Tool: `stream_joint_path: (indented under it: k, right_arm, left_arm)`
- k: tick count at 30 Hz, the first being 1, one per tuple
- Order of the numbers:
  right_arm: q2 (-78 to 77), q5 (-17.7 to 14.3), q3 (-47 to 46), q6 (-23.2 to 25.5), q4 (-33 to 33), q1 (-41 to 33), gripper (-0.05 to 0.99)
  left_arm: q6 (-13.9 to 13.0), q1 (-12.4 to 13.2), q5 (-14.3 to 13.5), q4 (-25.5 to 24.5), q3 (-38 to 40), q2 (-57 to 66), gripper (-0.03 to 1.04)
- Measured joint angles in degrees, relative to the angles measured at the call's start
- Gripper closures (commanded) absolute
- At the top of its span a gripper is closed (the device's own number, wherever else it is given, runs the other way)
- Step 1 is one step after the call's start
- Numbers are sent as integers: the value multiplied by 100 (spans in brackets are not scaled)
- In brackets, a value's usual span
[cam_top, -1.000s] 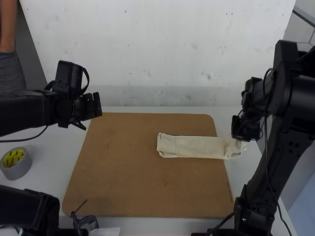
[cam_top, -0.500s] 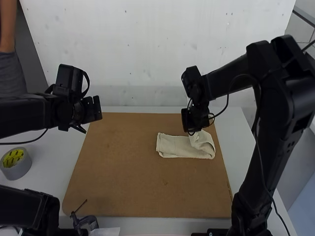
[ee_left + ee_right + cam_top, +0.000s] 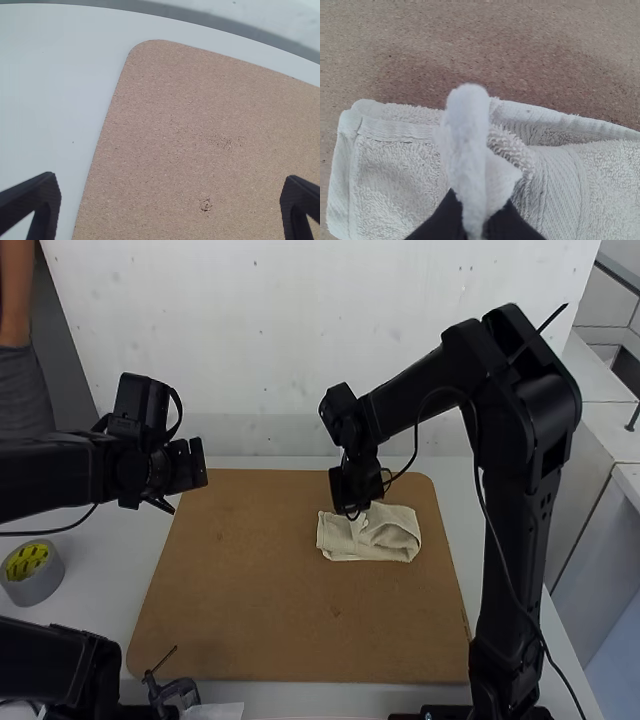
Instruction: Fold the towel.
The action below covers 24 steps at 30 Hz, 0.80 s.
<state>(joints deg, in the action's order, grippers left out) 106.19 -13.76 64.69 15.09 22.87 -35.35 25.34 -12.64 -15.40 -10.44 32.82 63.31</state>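
One towel (image 3: 338, 540) lies folded on the brown board (image 3: 250, 600), a raised part clenched in the right claw (image 3: 352, 512); the left claw (image 3: 193, 462) is released. Dark print (image 3: 27, 560) marks the yellow-cored tape roll (image 3: 42, 586).

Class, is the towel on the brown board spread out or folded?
Partly folded: the towel doubles back over itself in layers, and a raised bit of it is pinched in the right arm's claw.
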Motion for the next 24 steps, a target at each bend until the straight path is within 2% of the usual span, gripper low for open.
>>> stream_joint_path:
  k: [3, 4, 5, 7, 8, 9, 10, 14, 15, 16, 18, 19, 20, 24]
  right_arm:
    - [90, -28, 203, 42, 72, -79, 91]
    - [114, -37, 256, 61, 74, -98, 88]
    - [140, -48, 295, 81, 72, -127, 73]
    - [149, -48, 304, 140, 70, -170, 31]
    - [149, -44, 304, 146, 72, -186, 14]
    - [149, -44, 304, 153, 70, -201, 5]
    - [138, -42, 304, 164, 66, -208, 5]
    - [-146, -11, 302, 173, 81, -208, 6]
    - [-313, 0, 302, 173, 81, -210, 11]
    - [-492, 7, 302, 173, 79, -210, 24]
    - [-791, 22, 302, 166, 122, -208, 64]
    - [-907, 17, 302, 153, 129, -208, 79]
    - [-957, 17, 302, 155, 120, -201, 89]
    - [-772, 15, 199, 157, 15, -201, 92]
  left_arm:
    - [0, 0, 2, 2, 0, 0, 3]
    - [0, 0, 4, 4, 0, 0, 3]
    - [0, 0, 13, 4, 0, 0, 3]
    - [0, 0, 22, 4, 0, 0, 3]
    - [0, 0, 22, 4, 0, 0, 3]
    - [0, 0, 22, 4, 0, 0, 3]
    - [0, 0, 26, 20, -4, 0, 3]
    - [0, 0, 37, 83, -83, 0, 3]
    - [0, 0, 37, 90, -109, 0, 3]
    - [0, 0, 37, 90, -125, 0, 3]
    - [-2, 0, 39, 94, -146, 0, 3]
    - [0, 0, 37, 92, -146, 0, 3]
    - [-2, 0, 37, 101, -146, 0, 3]
    - [0, 0, 42, 133, -146, 0, 3]
